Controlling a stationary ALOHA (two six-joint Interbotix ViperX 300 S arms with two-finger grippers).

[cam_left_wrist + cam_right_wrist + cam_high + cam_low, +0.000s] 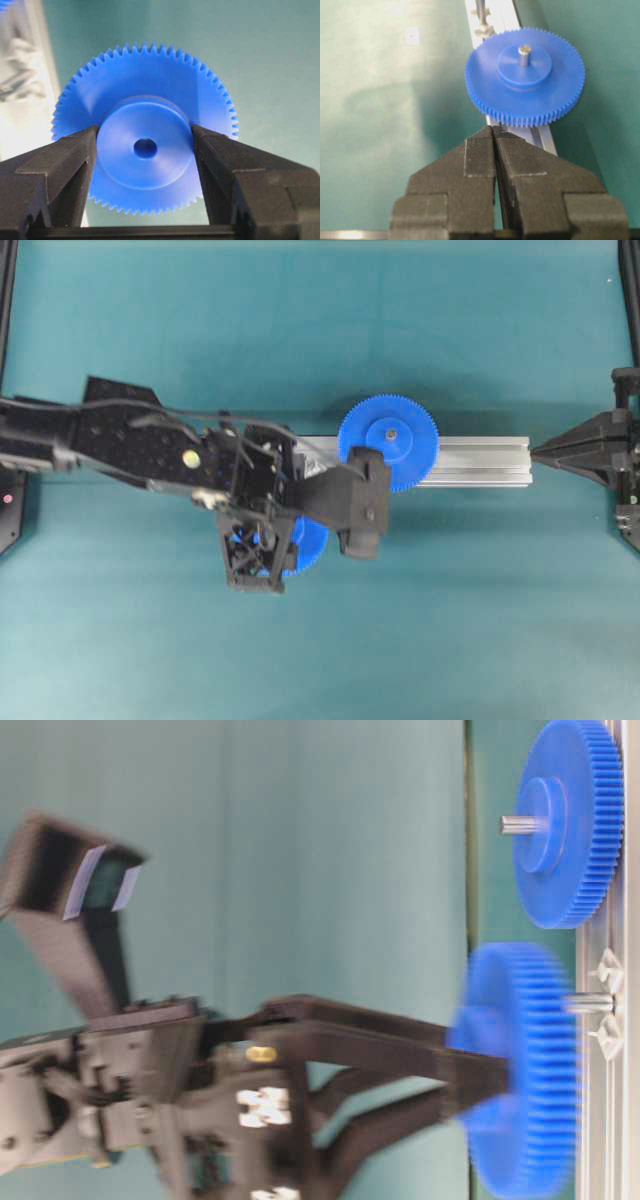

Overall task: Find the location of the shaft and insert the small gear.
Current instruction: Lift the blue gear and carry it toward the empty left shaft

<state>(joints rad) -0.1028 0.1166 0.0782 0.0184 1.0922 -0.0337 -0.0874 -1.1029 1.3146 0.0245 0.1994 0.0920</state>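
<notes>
The left gripper pinches the small gear by its hub, fingers pressed to either side. In the table-level view the gear sits just off the shaft on the rail, beside the big gear. The right gripper, fingers pressed together and empty, waits off the rail's far end, with bare table around.

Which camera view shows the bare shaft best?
The table-level view: the shaft shows side-on on the rail, beside the small gear in the left gripper. The right wrist view shows it small and blurred. Overhead, the arm hides it; the left wrist view does not show it clearly.
</notes>
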